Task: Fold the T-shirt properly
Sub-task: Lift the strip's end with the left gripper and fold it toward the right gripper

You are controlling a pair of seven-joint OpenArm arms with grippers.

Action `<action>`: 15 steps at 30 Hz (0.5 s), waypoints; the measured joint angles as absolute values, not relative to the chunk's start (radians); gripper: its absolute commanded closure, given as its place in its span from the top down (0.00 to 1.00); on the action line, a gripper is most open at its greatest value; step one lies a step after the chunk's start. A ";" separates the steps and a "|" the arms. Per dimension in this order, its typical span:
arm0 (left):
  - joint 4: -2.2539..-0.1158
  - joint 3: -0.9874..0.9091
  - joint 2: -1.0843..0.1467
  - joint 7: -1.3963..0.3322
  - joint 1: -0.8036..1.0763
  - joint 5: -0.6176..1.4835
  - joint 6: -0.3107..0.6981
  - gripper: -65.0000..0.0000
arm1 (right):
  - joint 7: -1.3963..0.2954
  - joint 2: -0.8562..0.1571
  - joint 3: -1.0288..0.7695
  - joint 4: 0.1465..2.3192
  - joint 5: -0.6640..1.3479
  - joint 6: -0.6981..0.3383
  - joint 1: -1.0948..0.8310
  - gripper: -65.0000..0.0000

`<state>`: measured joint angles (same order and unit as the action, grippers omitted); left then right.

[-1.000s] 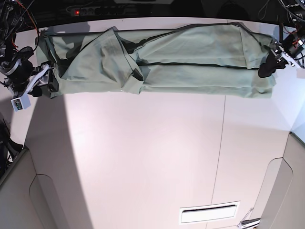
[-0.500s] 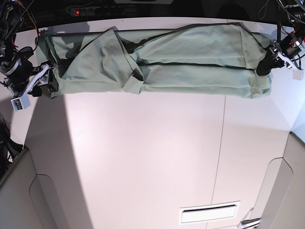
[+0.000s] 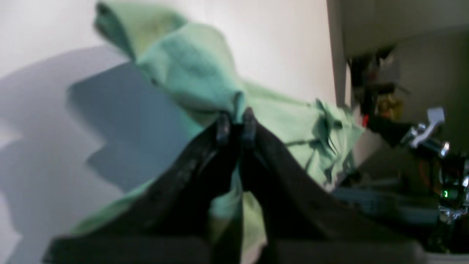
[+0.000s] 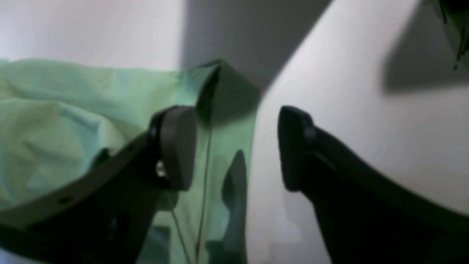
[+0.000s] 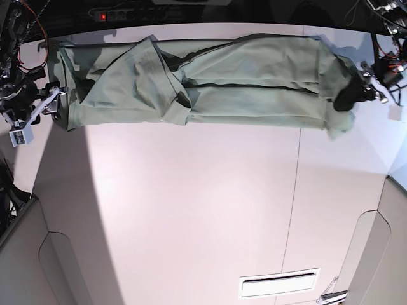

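Observation:
The pale sage-green T-shirt [image 5: 254,82] lies folded into a long band along the table's far edge. My left gripper [image 5: 350,96] is shut on the shirt's right end and holds that cloth bunched and lifted off the table. In the left wrist view the gripper [image 3: 236,123] pinches a fold of the shirt [image 3: 190,69]. My right gripper [image 5: 54,103] is open at the shirt's left end. In the right wrist view the right gripper [image 4: 236,146] has one finger [image 4: 176,146] over the shirt's corner [image 4: 73,121] and the other over bare table.
The white table [image 5: 191,203] has a seam [image 5: 296,190] running front to back and a slot [image 5: 278,284] near its front. A power strip with a red light [image 5: 105,14] lies behind the far edge. Cables hang at the right [image 5: 388,38]. Grey panels stand at both front corners.
My left gripper has pulled the shirt's right end up and to the left, so the band is shorter. My right gripper has backed slightly left off the shirt's corner.

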<state>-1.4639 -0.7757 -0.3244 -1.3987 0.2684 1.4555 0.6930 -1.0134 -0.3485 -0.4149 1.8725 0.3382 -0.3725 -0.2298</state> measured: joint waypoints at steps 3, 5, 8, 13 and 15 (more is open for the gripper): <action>-1.545 -0.741 -0.248 -1.404 0.313 1.447 0.693 0.00 | -1.013 -0.350 -0.415 1.872 0.319 -0.369 -0.230 0.53; -1.592 -0.699 -0.213 -1.395 0.327 1.449 0.693 0.00 | -1.013 -0.352 -0.415 1.872 0.318 -0.366 -0.230 0.53; -1.625 -0.602 -0.169 -1.383 0.324 1.452 0.693 0.00 | -1.013 -0.350 -0.416 1.872 0.321 -0.366 -0.230 0.53; -1.641 -0.442 -0.128 -1.370 0.307 1.450 0.693 0.00 | -1.013 -0.352 -0.416 1.872 0.320 -0.366 -0.230 0.53; -1.641 -0.391 -0.118 -1.367 0.300 1.452 0.693 0.00 | -1.013 -0.351 -0.416 1.872 0.321 -0.366 -0.230 0.53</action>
<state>-1.6413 -0.3912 -0.1177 -1.3666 0.3000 1.4517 0.6926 -1.0130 -0.3511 -0.4160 1.8725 0.3206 -0.3660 -0.2298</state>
